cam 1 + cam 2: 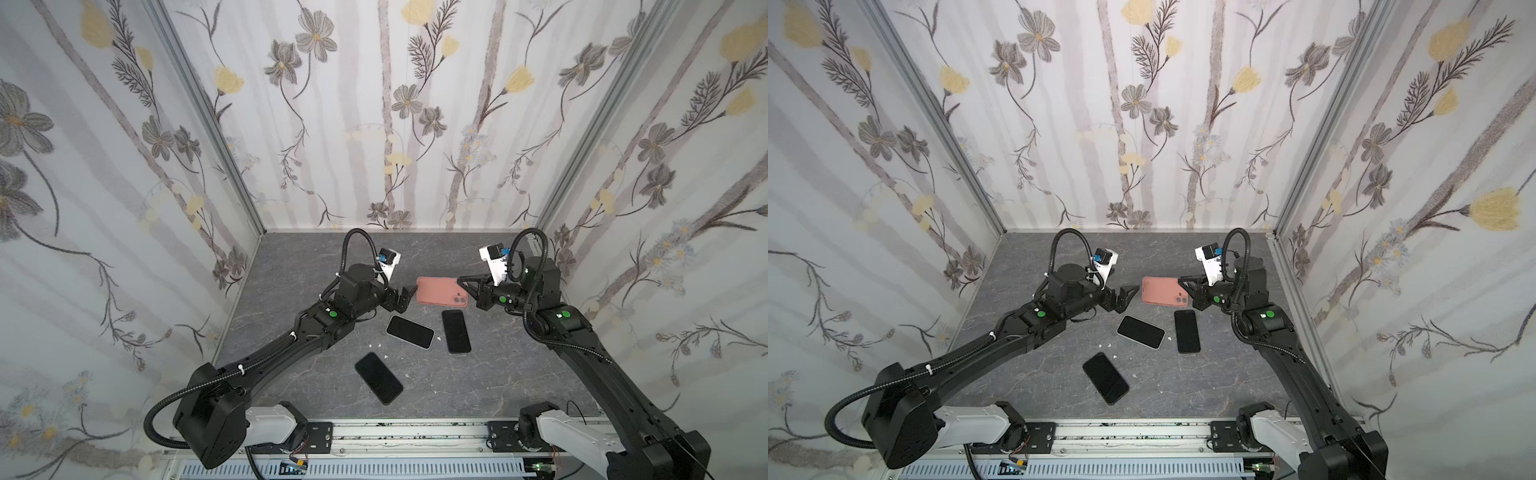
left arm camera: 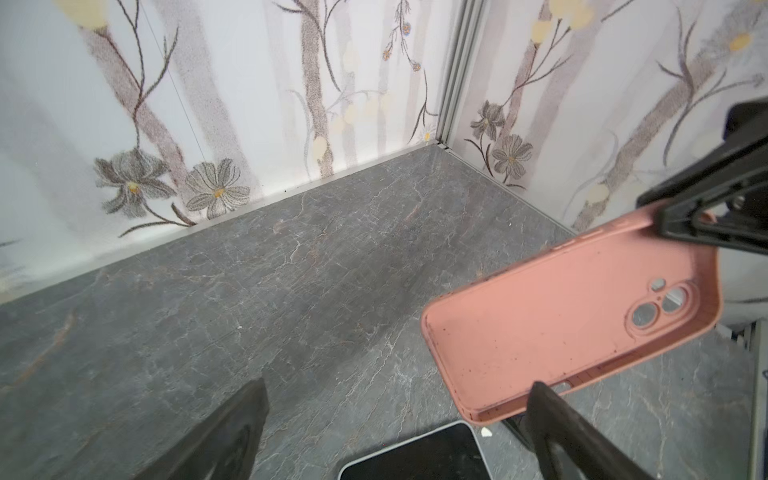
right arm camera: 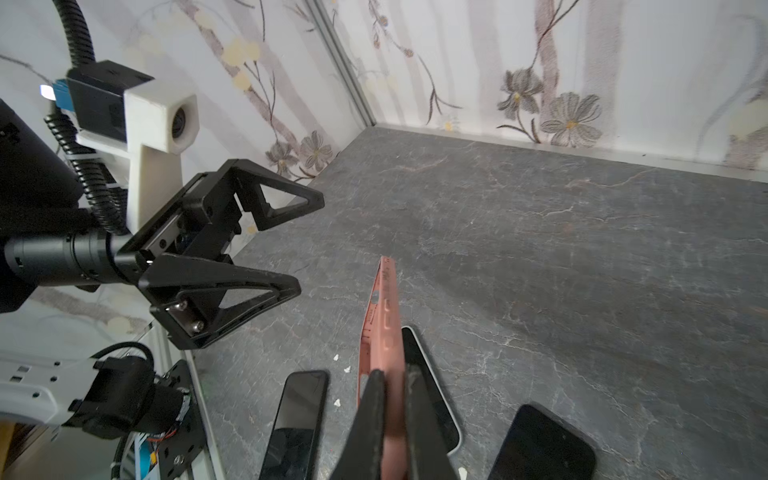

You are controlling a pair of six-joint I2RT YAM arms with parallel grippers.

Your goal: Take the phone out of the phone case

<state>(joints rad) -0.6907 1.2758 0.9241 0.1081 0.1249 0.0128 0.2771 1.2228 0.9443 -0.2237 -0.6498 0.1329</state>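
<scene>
Tabletop [image 1: 498, 374], grey marble, beneath both claws. Left claw [image 1: 406, 298]: jaws spread wide, nothing held, hovering just off free end of pink phone case [image 1: 436, 291]. Right claw [image 1: 460, 283]: fingers pinched tight on camera-end corner of case; case empty, lifted off tabletop, stretching from right claw toward left claw. Three dark phones lie screen-up below claws: white-rimmed phone [image 1: 410, 331] beneath gap between claws, second phone [image 1: 456, 331] under right claw, third phone [image 1: 379, 377] nearest arm bases. Which belongs to case: cannot tell. White flecks [image 1: 377, 345] among phones.
</scene>
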